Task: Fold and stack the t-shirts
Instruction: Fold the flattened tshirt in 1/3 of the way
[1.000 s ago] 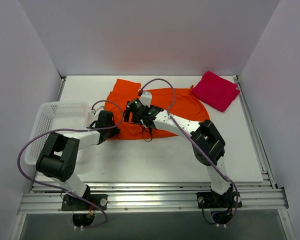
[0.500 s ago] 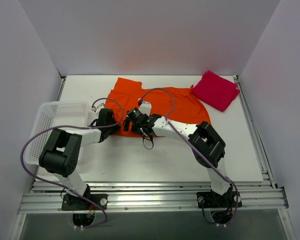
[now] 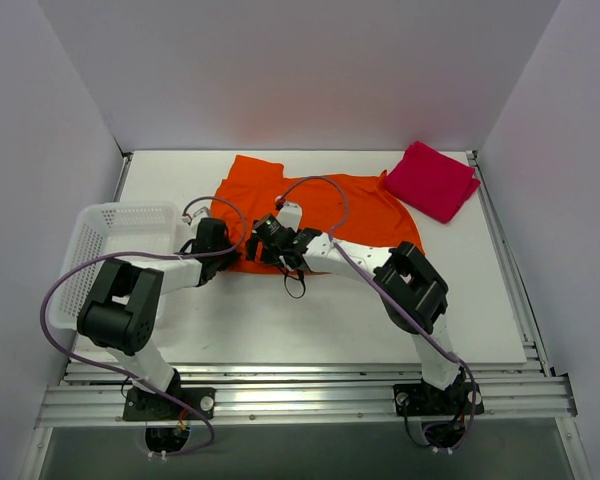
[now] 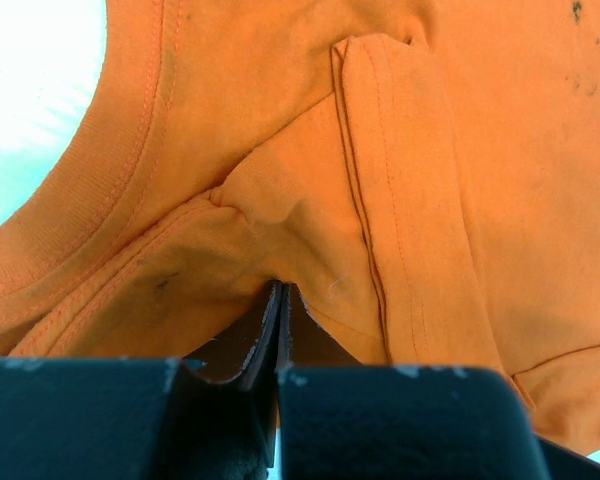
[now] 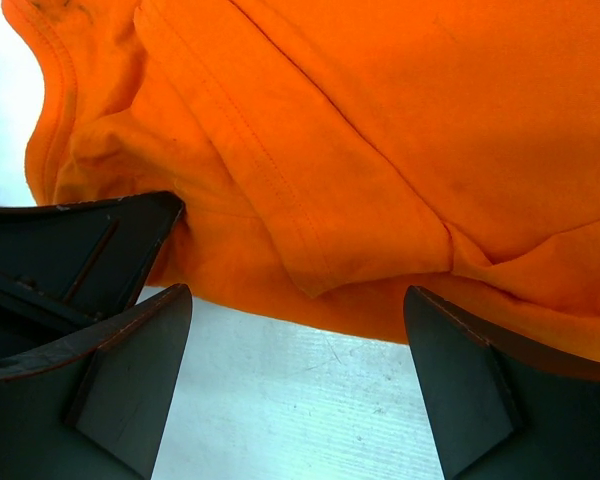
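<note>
The bright orange t-shirt (image 3: 330, 205) lies spread and rumpled at the back middle of the table. My left gripper (image 3: 223, 255) is at its near left edge, shut on a pinch of the orange cloth (image 4: 280, 240) beside the collar. My right gripper (image 3: 263, 243) is next to it at the shirt's near edge, open and empty, its fingers (image 5: 130, 370) straddling the hem (image 5: 310, 270) over bare table. The crimson-pink t-shirt (image 3: 430, 180) lies folded at the back right.
A white mesh basket (image 3: 115, 245) stands at the left edge of the table (image 3: 310, 320). White walls close in the back and sides. Purple cables loop over both arms.
Over the last second my right gripper has moved down and a little toward the near side, to the shirt's edge. The shirt's near edge has shifted slightly. The left gripper has hardly moved.
</note>
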You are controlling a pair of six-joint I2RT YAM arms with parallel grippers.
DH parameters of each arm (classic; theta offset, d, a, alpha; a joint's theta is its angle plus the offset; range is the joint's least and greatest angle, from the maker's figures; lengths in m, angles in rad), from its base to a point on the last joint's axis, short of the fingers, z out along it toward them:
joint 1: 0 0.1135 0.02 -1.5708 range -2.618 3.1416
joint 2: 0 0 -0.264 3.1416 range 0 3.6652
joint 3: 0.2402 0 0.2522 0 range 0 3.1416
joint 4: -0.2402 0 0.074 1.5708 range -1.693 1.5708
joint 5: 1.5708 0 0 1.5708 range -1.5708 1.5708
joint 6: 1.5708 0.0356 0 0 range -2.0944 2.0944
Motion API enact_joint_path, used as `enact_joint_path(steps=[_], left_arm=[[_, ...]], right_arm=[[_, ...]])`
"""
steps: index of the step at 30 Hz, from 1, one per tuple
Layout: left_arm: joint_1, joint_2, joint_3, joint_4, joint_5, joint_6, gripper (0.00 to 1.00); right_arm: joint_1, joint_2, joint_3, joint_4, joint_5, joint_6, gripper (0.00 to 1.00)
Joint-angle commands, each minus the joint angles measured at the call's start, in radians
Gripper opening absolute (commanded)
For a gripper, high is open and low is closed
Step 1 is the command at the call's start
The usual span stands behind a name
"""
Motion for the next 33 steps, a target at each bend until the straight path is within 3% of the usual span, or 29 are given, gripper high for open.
enact_joint_path(steps=[1, 18, 21, 27, 28, 31, 33], left_arm=[[0.007, -0.035, -0.023, 0.001, -0.007, -0.003, 0.05], [0.013, -0.058, -0.067, 0.036, 0.010, -0.017, 0.04], [0.016, -0.061, -0.076, 0.044, 0.015, -0.017, 0.04], [0.021, -0.040, -0.075, 0.056, 0.029, -0.017, 0.04], [0.021, -0.035, -0.076, 0.057, 0.030, -0.017, 0.04], [0.024, -0.027, -0.078, 0.068, 0.033, -0.017, 0.04], [0.025, -0.027, -0.078, 0.068, 0.036, -0.015, 0.04]], right_arm=[[-0.009, 0.016, 0.036, -0.001, 0.008, 0.010, 0.82], [-0.025, 0.103, 0.064, 0.007, 0.013, 0.021, 0.77], [-0.027, 0.116, 0.073, 0.007, 0.013, 0.019, 0.67], [-0.030, 0.119, 0.084, 0.007, 0.016, 0.012, 0.34], [-0.030, 0.119, 0.086, 0.006, 0.016, 0.010, 0.23], [-0.036, 0.116, 0.087, 0.006, 0.016, 0.004, 0.05], [-0.042, 0.113, 0.090, 0.001, 0.019, 0.003, 0.00]])
